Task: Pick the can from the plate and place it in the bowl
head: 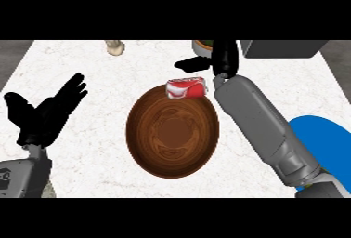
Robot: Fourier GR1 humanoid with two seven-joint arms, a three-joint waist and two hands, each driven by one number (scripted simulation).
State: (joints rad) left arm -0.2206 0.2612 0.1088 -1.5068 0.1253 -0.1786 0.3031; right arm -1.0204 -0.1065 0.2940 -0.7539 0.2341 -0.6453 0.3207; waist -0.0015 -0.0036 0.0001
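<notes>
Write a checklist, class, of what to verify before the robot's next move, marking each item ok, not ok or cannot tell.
1. Can inside the bowl: ok, it lies on its side at the far rim of the wooden bowl.
2. Right hand free of the can: ok, it is beyond the can and apart from it.
3. Right hand's fingers open: cannot tell.
4. Left hand out of the way: ok, open at the view's left.
5. Blue plate no longer bears the can: ok.

I count one can (186,88), one bowl (172,132), one blue plate (328,139) at the frame's right, and two hands: left hand (44,114), right hand (218,59).
</notes>
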